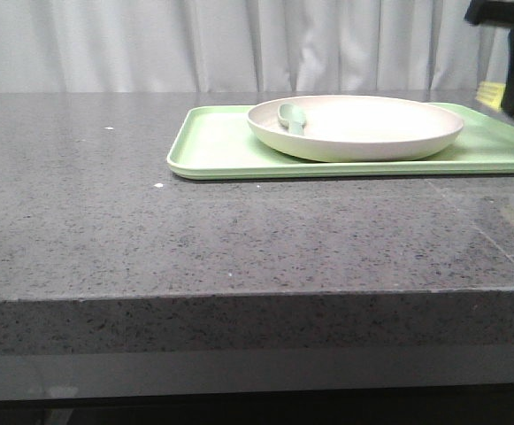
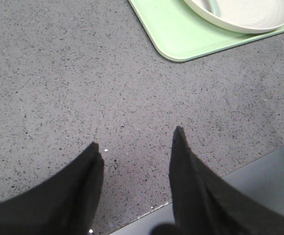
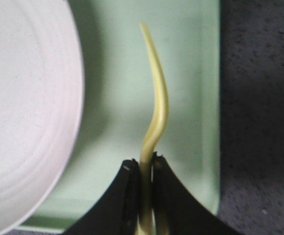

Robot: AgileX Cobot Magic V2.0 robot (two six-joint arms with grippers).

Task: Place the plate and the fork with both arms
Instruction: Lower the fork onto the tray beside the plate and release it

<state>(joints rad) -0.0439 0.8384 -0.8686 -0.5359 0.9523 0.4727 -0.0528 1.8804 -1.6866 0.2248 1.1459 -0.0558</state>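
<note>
Half done: plate (image 1: 356, 127) on tray (image 1: 212, 146), fork (image 3: 157, 105) pinched in right gripper (image 3: 147, 169), left gripper (image 2: 137, 142) spread, idle.

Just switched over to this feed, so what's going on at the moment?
The right gripper is pinching the yellow fork edge-on above the green tray, beside the plate. The plate already sits on the tray with a grey-green spoon lying in it. The left gripper is open and empty over the bare counter, away from the tray's corner. The fork has not been set down.
</note>
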